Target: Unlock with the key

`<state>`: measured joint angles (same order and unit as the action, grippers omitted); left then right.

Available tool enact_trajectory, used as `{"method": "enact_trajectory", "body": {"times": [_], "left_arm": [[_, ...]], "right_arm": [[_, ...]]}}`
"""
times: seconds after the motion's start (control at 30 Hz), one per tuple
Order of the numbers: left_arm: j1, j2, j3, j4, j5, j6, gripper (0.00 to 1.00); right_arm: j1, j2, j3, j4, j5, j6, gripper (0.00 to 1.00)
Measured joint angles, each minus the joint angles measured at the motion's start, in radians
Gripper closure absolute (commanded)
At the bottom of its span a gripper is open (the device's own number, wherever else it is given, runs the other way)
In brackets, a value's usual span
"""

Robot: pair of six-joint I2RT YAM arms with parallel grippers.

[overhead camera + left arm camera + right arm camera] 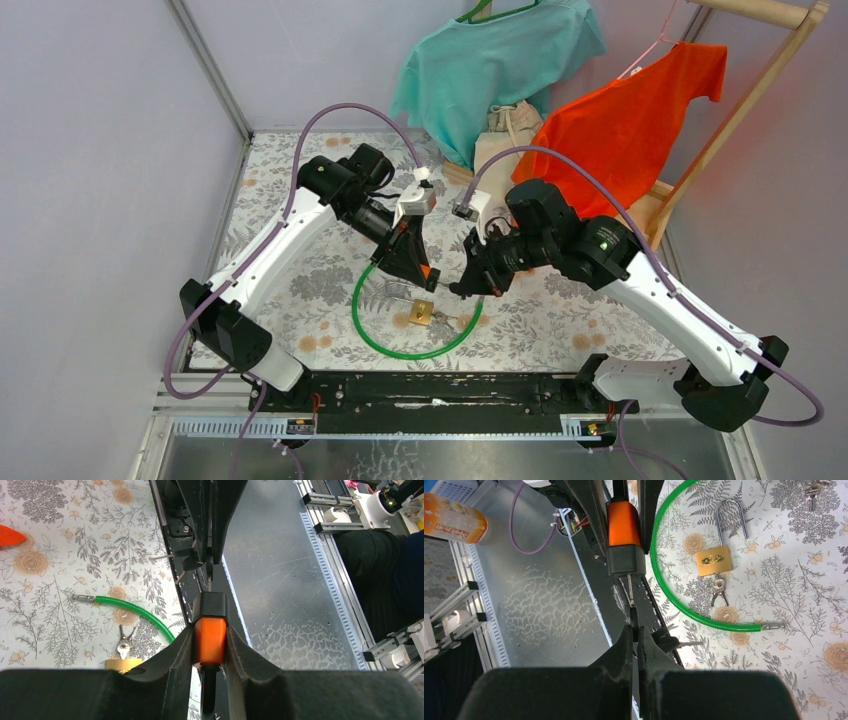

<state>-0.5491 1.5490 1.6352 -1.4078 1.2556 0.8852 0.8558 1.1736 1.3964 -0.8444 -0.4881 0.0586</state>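
Key (625, 540), blade toward left gripper

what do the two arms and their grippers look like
The left arm and right arm have white link shells with black joints and bases. A purple cable loops along each. The right arm carries a small green light. The left gripper and right gripper have black, curved, tapering fingers.

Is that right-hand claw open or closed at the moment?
Shut. The right gripper pinches the black head of the key sticking out of the orange-and-black padlock.
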Motion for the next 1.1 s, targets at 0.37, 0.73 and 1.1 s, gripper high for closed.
{"method": "enact_trajectory", "body": {"times": [0.37,0.73,1.1], "left_arm": [[0.001,-0.019,-0.032,0.069,-0.053,-0.083,1.0],[0.018,-0.11,-0.123,0.183,-0.145,-0.204,1.0],[0.021,-0.224,-0.098,0.153,-0.284,-0.139,1.0]], "right_arm": [[0.0,0.042,0.0,0.035,0.006,0.044,1.0],[0.0,0.052,-0.121,0.246,-0.01,0.19,1.0],[-0.106,0.033,-0.322,0.654,-0.282,0.568,1.0]]}}
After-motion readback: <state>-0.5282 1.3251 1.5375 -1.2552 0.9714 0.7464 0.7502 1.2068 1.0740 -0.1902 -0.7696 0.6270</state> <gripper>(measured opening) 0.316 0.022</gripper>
